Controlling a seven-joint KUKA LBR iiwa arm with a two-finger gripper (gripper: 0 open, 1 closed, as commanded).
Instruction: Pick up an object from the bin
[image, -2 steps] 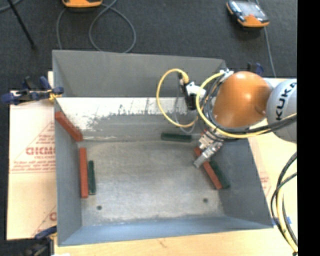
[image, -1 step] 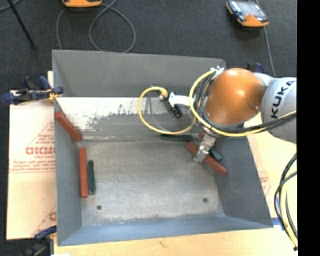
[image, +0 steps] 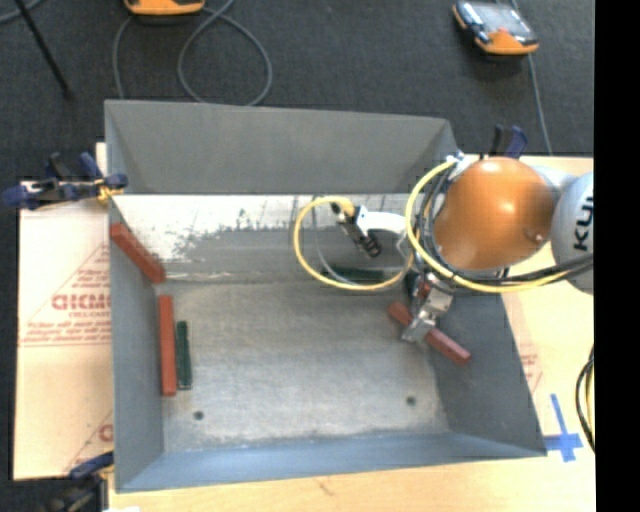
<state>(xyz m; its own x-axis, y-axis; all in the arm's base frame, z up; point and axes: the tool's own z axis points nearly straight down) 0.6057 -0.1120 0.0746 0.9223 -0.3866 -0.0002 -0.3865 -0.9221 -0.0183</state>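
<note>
The grey bin (image: 300, 375) holds a red bar (image: 167, 343) beside a green bar (image: 183, 355) at left, a red piece (image: 452, 348) right.

At the left of the frame you have a long red bar (image: 167, 343) running top to bottom, a green bar (image: 183, 353) just to its right, and a slanted red bar (image: 136, 252) above them. Along the top edge lie a left orange device (image: 165, 5) and a right orange device (image: 496, 28).

Red bar (image: 452, 349), right side of the bin floor — its middle stretch is covered by the gripper (image: 424, 320); contact between them cannot be told.
Dark green thing (image: 352, 272) by the back wall — partly under the yellow cable (image: 312, 268), shape unclear.
Two dark specks (image: 199, 415) on the floor: too small to identify.
Arm (image: 575, 215): cut off at the right.
</note>
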